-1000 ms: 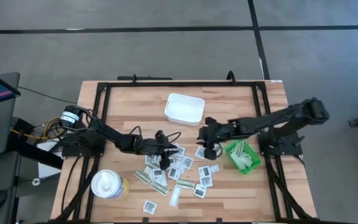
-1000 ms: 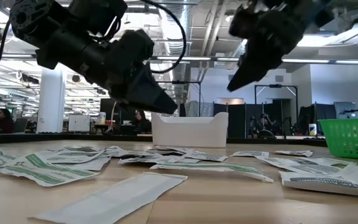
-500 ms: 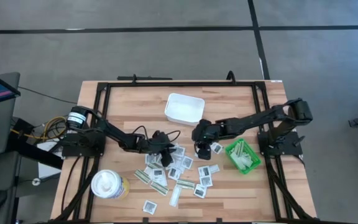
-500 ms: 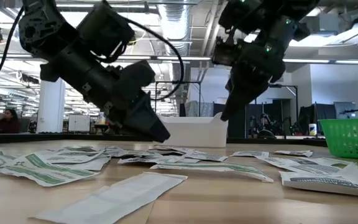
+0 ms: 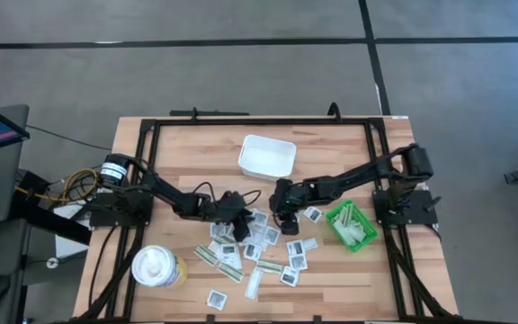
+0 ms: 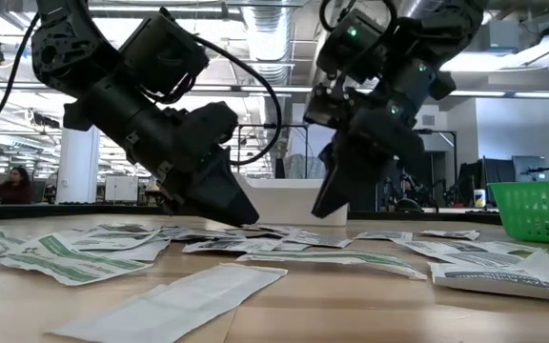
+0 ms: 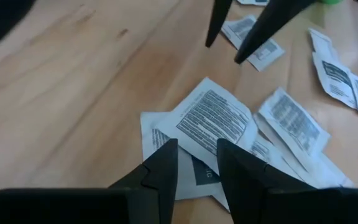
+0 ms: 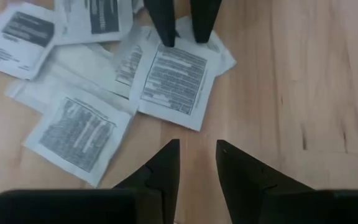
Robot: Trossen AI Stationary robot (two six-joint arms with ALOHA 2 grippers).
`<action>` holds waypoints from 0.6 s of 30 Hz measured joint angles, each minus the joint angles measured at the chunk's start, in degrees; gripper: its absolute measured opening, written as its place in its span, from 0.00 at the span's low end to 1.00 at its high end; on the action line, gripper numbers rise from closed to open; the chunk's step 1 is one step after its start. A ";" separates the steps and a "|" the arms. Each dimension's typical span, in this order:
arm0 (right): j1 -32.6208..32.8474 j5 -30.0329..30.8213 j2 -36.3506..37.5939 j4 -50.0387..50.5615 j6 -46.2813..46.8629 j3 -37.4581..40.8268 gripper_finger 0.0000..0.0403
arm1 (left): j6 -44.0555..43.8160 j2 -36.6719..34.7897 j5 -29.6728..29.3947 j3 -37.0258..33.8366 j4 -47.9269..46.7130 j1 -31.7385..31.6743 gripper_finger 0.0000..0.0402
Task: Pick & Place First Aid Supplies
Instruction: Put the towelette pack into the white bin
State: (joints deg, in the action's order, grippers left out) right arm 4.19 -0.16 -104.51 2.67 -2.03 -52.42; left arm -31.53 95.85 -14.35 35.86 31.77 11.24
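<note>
The left gripper (image 5: 238, 214) hangs low with its fingers (image 7: 163, 163) slightly apart, empty, tips over a square white packet (image 7: 214, 118) at the top of the heap of first aid supplies (image 5: 257, 250), below the white tray (image 5: 266, 156). The right gripper (image 5: 283, 209), fingers also parted and empty, faces it across that packet. Both arms reach inward, angled steeply down to the surface (image 5: 187, 148).

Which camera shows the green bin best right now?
The high view: the whole green bin shows beside the right arm, with packets inside. The low view catches only part of its mesh side. The wrist views hardly show it.
</note>
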 joint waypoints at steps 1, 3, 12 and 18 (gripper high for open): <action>0.00 0.04 -0.49 -0.32 -0.06 0.00 0.24 | 0.00 0.00 0.01 0.00 -0.01 -0.12 0.28; 0.00 0.04 -1.35 -1.15 -0.06 0.00 0.24 | 0.01 0.00 0.44 0.00 -0.02 -0.27 0.28; 0.15 0.15 -2.68 -4.99 0.96 0.02 0.24 | -0.20 0.00 2.84 0.00 0.02 -1.09 0.28; 0.20 0.15 -2.68 -6.26 0.99 0.02 0.24 | -0.24 0.00 5.02 0.00 0.09 -2.48 0.26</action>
State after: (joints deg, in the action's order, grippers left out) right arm 4.38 -0.01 -107.20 -3.59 -1.04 -52.40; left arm -31.77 95.85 -9.33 35.86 31.86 8.76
